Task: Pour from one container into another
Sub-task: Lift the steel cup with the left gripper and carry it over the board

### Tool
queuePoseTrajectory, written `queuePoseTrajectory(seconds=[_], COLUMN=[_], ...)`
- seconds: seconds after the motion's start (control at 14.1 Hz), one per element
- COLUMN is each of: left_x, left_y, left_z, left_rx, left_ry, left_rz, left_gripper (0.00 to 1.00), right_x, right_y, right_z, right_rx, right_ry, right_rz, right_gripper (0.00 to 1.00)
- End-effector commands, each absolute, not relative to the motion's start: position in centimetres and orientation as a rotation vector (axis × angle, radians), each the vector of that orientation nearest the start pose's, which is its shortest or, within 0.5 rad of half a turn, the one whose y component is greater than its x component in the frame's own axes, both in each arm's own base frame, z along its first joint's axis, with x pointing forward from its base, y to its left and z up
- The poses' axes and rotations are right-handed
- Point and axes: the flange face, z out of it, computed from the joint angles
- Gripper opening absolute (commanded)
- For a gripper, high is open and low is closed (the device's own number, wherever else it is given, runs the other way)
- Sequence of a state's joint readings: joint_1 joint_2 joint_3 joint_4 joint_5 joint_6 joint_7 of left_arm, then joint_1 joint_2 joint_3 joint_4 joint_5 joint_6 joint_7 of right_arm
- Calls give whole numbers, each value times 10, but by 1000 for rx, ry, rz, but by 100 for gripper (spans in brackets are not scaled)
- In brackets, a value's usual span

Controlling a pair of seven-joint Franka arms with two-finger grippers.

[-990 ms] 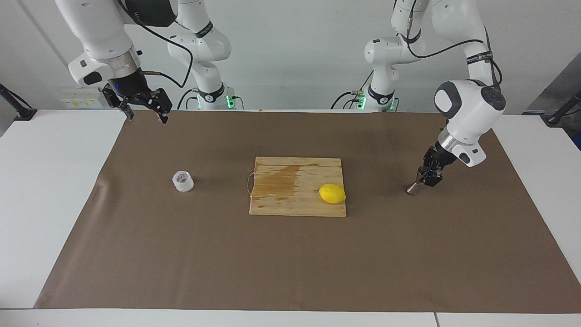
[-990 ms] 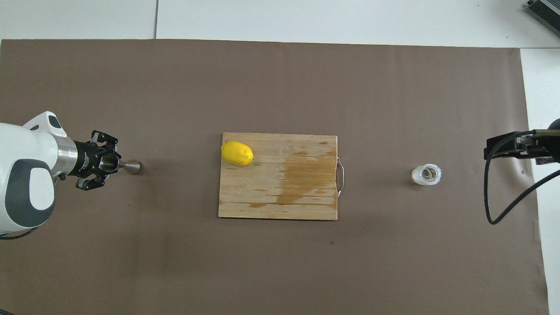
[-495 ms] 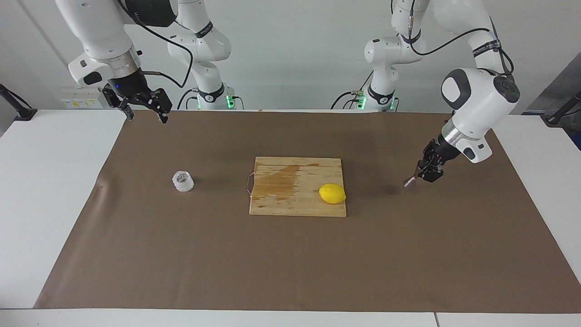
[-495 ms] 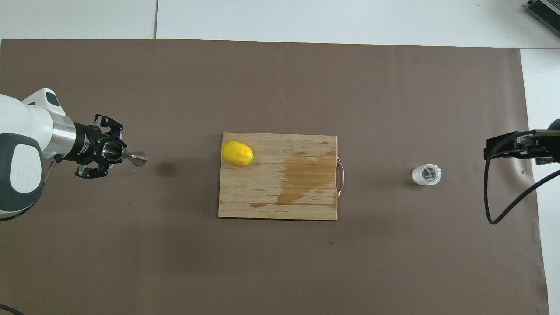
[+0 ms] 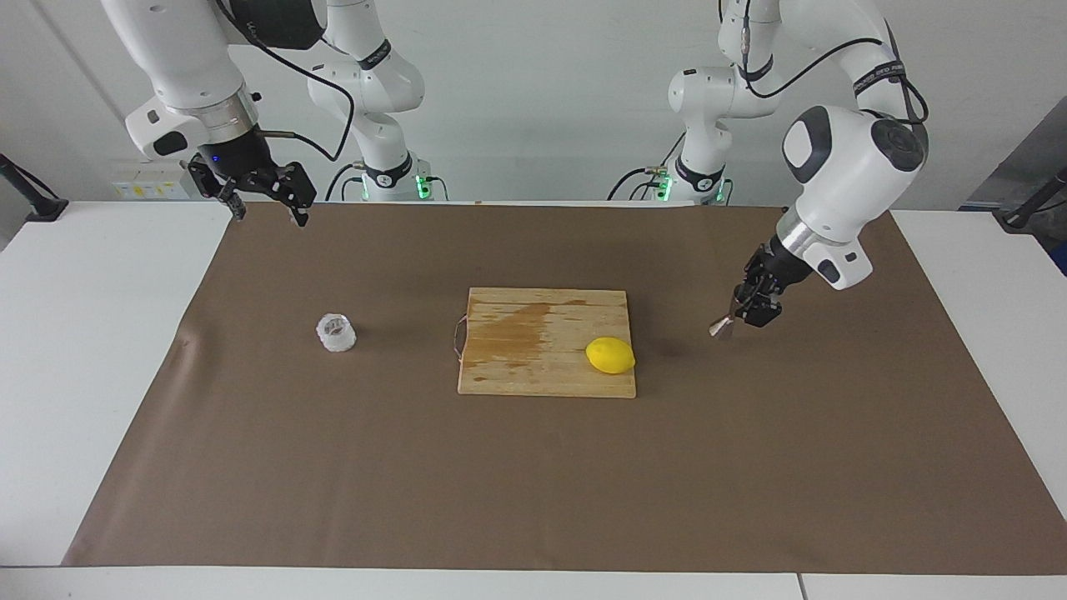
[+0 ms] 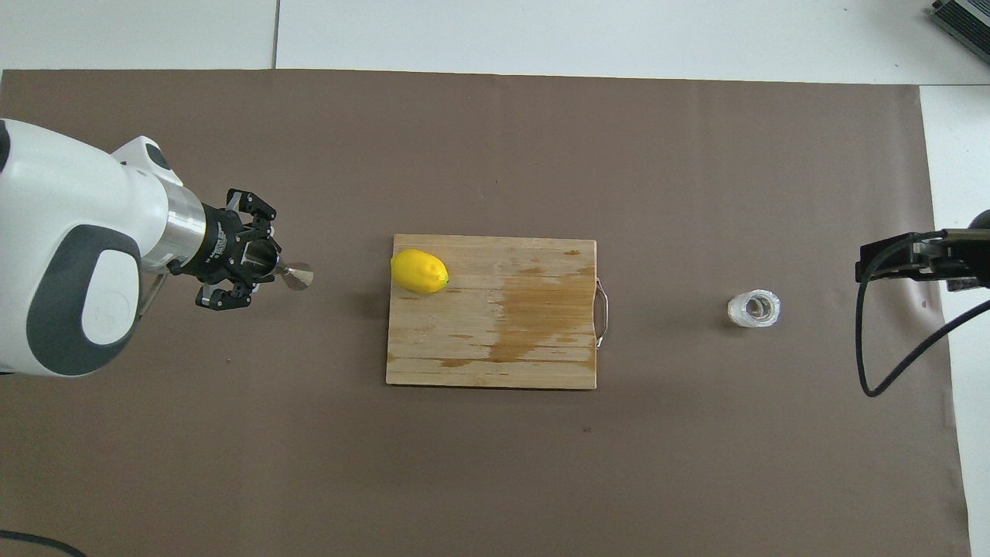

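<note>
Gripping the steel jigger point(image 5: 723, 325) by its upper cone, the left gripper point(image 5: 757, 304) carries it in the air over the brown mat point(image 5: 533, 467), between the left arm's end of the table and the wooden cutting board point(image 5: 533, 367). Its fingers are clenched on the cone, and the jigger hangs tilted, its free cone pointing toward the board; in the overhead view the open mouth of the held cone shows between the gripper's links. That slant looks like a carrying pose that follows the wrist's own angle. Whether the jigger holds any liquid cannot be told.

The faceted glass tumbler point(image 5: 336, 332) stands upright on the mat toward the right arm's end of the table, well apart from the board and from both grippers, with its mouth up and free. Standing alone with bare mat all round, it leaves room for a gripper to come over it.

The right gripper point(image 5: 265, 193) waits raised over the mat's edge at its own end of the table, fingers spread wide and grasping nothing.

A lemon point(image 5: 610, 356) lies on the board's corner toward the left arm, and a darker stain marks the board's wood. Of the 2 containers, only 1 is in hand, so the pour itself is judged not yet begun.
</note>
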State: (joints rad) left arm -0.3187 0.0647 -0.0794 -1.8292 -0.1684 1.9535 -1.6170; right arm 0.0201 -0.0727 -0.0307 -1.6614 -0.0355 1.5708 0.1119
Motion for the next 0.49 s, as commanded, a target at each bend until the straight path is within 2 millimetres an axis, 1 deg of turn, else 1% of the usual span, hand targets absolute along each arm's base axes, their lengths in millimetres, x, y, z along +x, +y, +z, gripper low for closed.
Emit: queuePoseTrajectory(seconds=[0.0,0.21,0.35,0.42], left_x=[532,513,507,504], left_y=[-282,-328,-356,-366], left_z=[504,507,506,507], left_rx=[-2597,-2603,-2617,-2620], left_ry=[-1969,-1971,-1977,-1990], left_rz=[162,169,167,166], left_gripper=[0,0,0,0], right_x=[528,528,528,528], right_y=[-12,-11,-12,-11], right_z=[622,622,622,622], right_rx=[-3157,-3157,-3157,-3157], right_ry=[174,172,174,172], right_rz=[38,38,38,38], right_gripper=[100,100,100,100])
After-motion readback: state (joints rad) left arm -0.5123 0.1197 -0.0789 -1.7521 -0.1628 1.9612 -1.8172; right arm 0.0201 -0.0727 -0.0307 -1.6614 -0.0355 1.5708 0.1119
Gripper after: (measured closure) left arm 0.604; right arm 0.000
